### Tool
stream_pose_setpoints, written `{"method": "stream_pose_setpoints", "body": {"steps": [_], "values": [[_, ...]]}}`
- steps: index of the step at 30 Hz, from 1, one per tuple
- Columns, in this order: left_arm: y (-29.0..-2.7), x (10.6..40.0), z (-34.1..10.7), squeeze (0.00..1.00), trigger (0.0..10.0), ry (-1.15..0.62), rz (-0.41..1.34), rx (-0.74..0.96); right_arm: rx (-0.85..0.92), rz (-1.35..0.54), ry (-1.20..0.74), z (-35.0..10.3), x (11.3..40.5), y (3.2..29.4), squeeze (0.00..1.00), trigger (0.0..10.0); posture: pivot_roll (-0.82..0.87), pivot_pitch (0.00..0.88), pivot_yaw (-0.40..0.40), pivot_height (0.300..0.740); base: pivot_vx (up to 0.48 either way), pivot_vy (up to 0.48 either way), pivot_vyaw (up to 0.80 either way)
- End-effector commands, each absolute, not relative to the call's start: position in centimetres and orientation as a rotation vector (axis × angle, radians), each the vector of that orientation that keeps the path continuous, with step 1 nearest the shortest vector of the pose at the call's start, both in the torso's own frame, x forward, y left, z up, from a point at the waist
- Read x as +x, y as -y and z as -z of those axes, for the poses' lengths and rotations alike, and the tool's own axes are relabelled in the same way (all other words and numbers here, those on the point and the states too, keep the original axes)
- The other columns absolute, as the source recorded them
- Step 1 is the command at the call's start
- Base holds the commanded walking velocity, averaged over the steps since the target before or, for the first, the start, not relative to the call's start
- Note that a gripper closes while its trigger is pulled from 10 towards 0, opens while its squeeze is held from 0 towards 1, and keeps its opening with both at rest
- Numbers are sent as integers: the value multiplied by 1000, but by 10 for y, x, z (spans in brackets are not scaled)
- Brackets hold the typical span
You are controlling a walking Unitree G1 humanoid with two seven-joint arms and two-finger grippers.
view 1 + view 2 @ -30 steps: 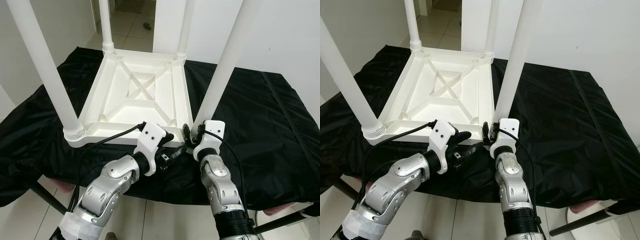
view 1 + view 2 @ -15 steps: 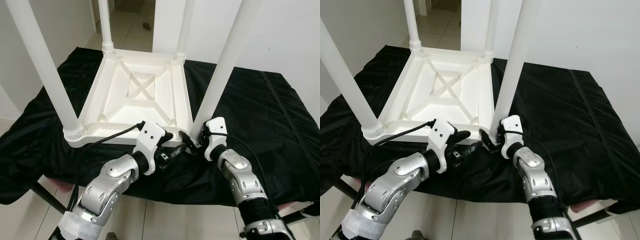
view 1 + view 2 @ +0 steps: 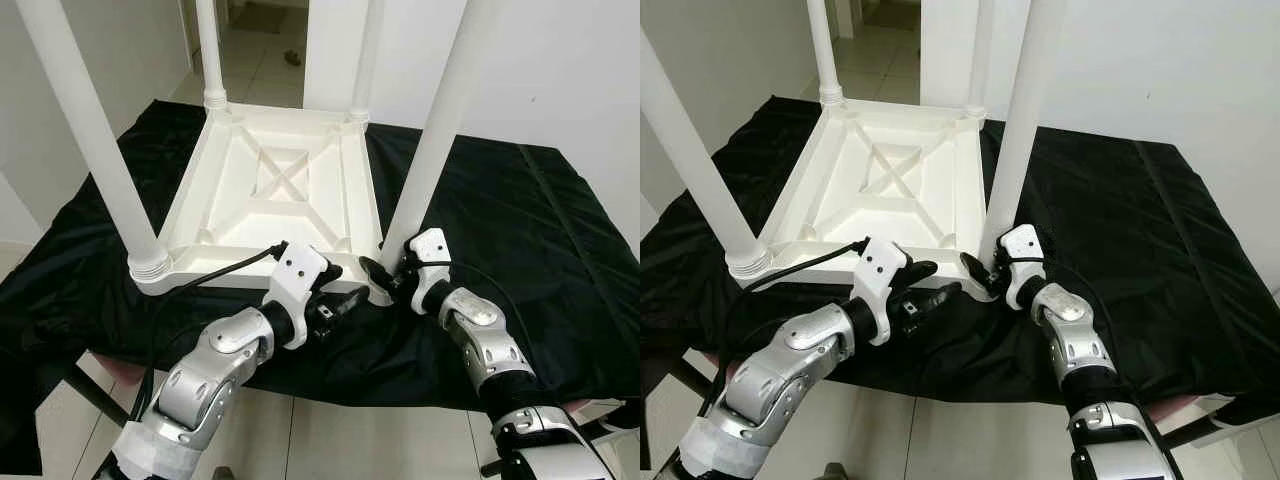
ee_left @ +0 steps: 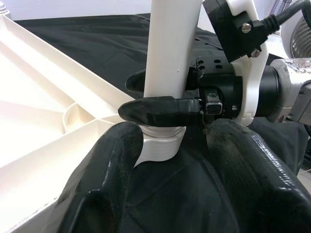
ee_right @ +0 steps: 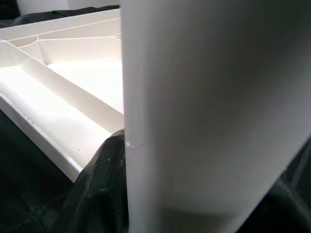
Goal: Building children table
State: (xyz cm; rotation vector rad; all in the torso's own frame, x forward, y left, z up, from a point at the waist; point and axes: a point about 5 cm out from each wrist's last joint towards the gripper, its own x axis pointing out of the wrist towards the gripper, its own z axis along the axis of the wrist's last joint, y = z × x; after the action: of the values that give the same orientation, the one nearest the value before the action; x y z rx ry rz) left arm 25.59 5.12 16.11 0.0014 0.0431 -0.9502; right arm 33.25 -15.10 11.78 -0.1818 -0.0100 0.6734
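You see white children's table [image 3: 280,190] upside down on black-draped desk [image 3: 520,230] | right pincer [image 4: 160,94] clenched on near-right leg [image 3: 430,150] just above its socket | left pincer [image 3: 345,300] released, at 9 o'clock of that leg base, fingers apart, touching nothing | three other legs upright.

White table [image 3: 290,190], black cloth [image 3: 520,230]

Two silver segmented arms, white wrist housings, black cable looping into each wrist, pale wrap on the left upper arm at lower left of frame; left gripper [image 3: 345,302] and right gripper [image 3: 378,277] have long matte-black fingers, small screws at the mount.
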Motion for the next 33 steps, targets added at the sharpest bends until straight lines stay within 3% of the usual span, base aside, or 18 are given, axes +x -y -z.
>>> {"method": "stream_pose_setpoints", "body": {"steps": [1, 13, 19, 24, 27, 33], "values": [[-50, 255, -163, 0, 10000, -43, 979, 7, -225, -697, -30, -108, 329, 153, 0, 0, 67, 0, -25, 740, 0, 0, 0], [-49, 253, -162, 0, 10000, -48, 983, 4, -149, -480, -24, -104, 326, 157, 0, 0, 65, 6, -28, 740, 0, 0, 0], [-48, 250, -160, 0, 10000, -56, 984, -2, -65, -84, -15, -105, 315, 151, 0, 0, 68, 12, -37, 740, 0, 0, 0], [-47, 249, -159, 0, 10000, -58, 990, -4, -49, 31, -33, -100, 307, 139, 0, 0, 69, 4, -49, 740, 0, 0, 0], [-46, 249, -159, 0, 10000, -57, 992, -5, -20, 14, -40, -99, 304, 127, 0, 0, 70, 1, -52, 740, 0, 0, 0], [-46, 249, -158, 0, 10000, -57, 992, -3, -15, -15, -31, -103, 304, 126, 0, 0, 72, 0, -58, 740, 0, 0, 0]]}}
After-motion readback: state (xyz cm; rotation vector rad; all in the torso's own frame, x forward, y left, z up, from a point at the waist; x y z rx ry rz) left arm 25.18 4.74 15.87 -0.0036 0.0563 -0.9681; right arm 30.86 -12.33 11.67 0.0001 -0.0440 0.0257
